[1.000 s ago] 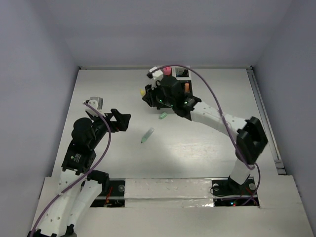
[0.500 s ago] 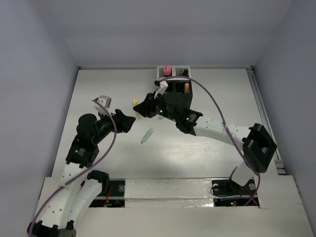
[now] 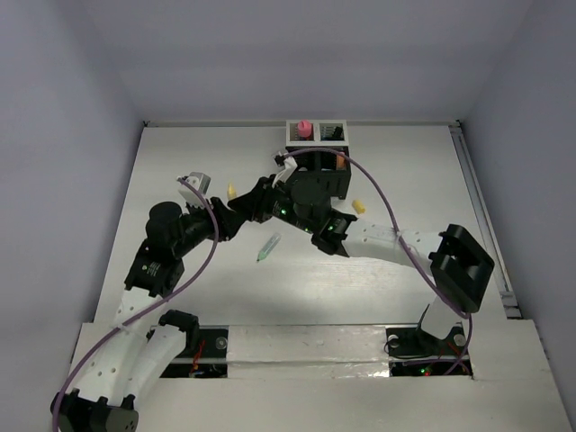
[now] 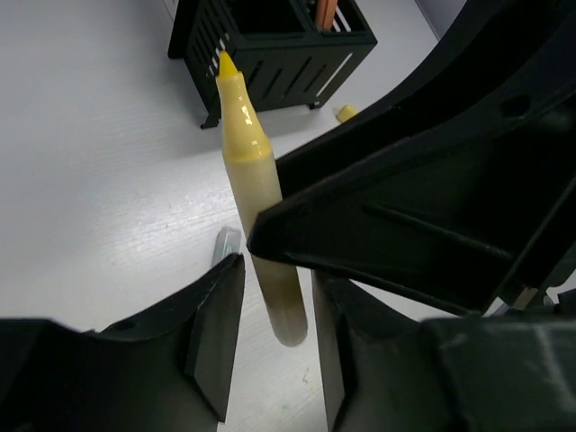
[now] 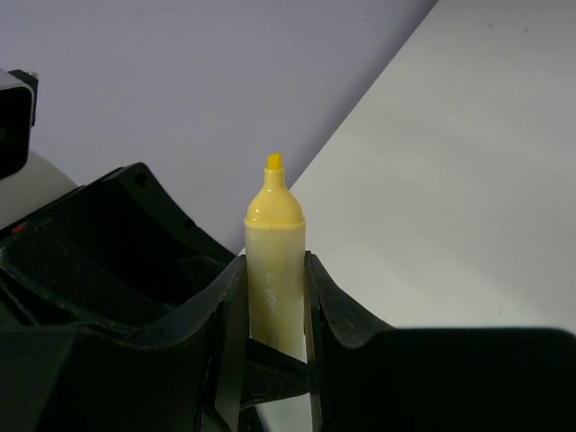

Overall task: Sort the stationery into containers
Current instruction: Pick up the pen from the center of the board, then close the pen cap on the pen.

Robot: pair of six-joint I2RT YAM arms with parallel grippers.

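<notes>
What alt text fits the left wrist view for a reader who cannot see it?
An uncapped yellow marker stands between the fingers of the left end effector, with the right end effector crossing in front of its barrel. Behind it on the white table sit a black mesh organizer and a small yellow cap.

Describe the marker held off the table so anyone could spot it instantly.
Find the black-and-white organizer at the far edge of the table. Just left of it, the right gripper clamps a yellow marker. Unlike the blue pen lying flat, it is uncapped and held aloft.
</notes>
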